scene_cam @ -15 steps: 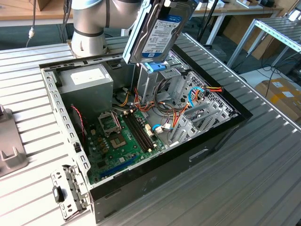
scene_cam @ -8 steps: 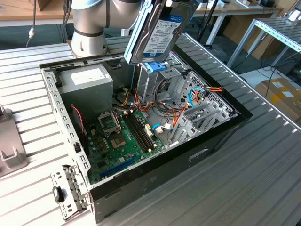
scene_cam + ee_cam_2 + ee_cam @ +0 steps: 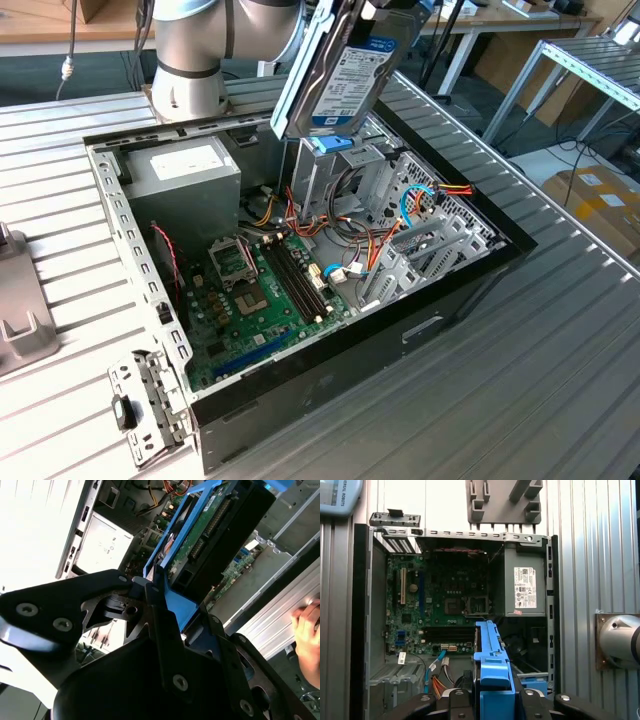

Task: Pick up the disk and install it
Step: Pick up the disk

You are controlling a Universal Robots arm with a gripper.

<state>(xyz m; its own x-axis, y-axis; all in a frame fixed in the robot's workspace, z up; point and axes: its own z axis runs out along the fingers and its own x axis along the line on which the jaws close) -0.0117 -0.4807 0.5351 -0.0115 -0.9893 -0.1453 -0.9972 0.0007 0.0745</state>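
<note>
Gripper (image 3: pixel 161 611), black with two fingers, is clamped tight on the light blue plastic carrier at one end of the disk (image 3: pixel 216 536), a thin flat rectangular drive with a dark body. Fingers (image 3: pixel 159 630) press both sides of the carrier frame.

In the exterior view the disk (image 3: pixel 345 80) hangs tilted below the gripper (image 3: pixel 396 10), label side out, in the air above the open black desktop computer case (image 3: pixel 455 290). Its lower end sits just above a darker blue plastic latch piece (image 3: pixel 330 144) on the grey metal drive cage (image 3: pixel 322 185); can't tell if they touch. In the second wrist view, the disk's green circuit-board side shows.

Below the gripper inside the case: green motherboard (image 3: pixel 262 300), grey metal power supply box (image 3: pixel 186 176), and red, yellow and blue cables (image 3: pixel 425 195). The case lies on a slatted metal table (image 3: pixel 530 390).

In the first wrist view the carrier's edge (image 3: pixel 492 652) runs out from the gripper (image 3: pixel 493 700) over the case (image 3: pixel 360 630). Beyond the case lies a grey plastic fixture (image 3: pixel 505 500).

A person's hand (image 3: pixel 307 635) rests on the table beside the case.
</note>
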